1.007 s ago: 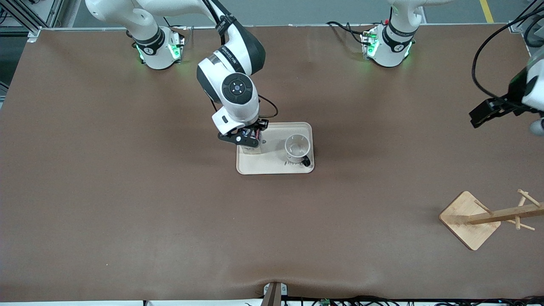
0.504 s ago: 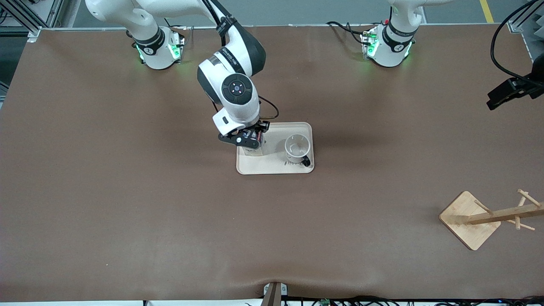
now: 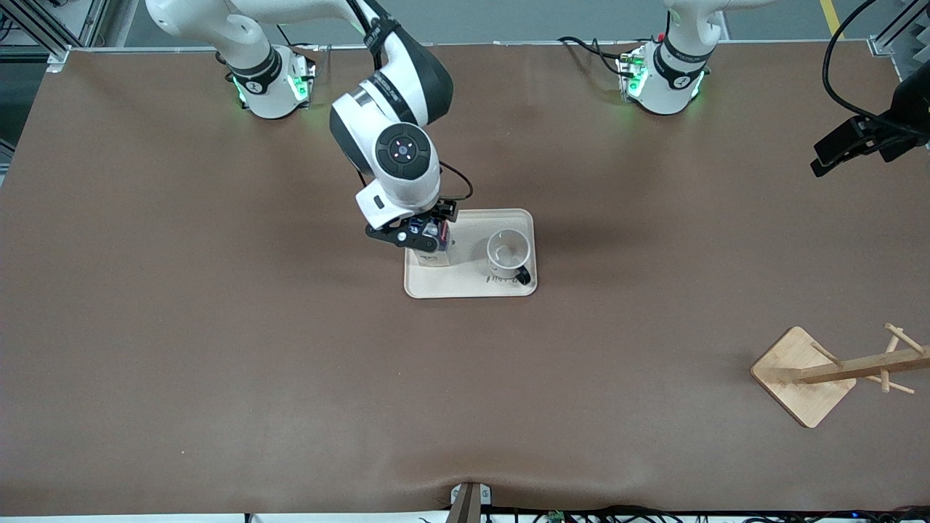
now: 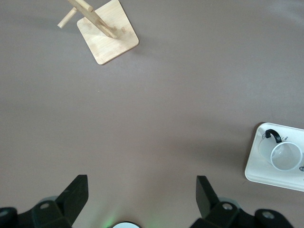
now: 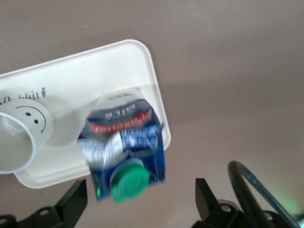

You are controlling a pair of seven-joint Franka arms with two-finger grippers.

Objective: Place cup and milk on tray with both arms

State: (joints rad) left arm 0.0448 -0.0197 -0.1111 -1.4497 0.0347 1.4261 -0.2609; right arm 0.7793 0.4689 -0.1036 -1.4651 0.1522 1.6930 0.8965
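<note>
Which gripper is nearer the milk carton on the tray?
Right. The right gripper is open directly over the milk carton; the left gripper waits open at the table's edge.

1. The tray (image 3: 471, 287) holds the milk (image 3: 434, 254) at the end toward the right arm and the cup (image 3: 508, 254) at the end toward the left arm; a bare strip lies between them and along the rim nearer the front camera.
2. The right gripper (image 3: 412, 234) hangs over the milk, fingers spread clear of the carton (so the way down onto it is clear).
3. The left gripper (image 3: 846, 145) is open over the table's edge at the left arm's end, well apart from the tray.
4. The wooden stand (image 3: 806, 374) is the only obstacle on the open table, near the front camera at the left arm's end.
</note>
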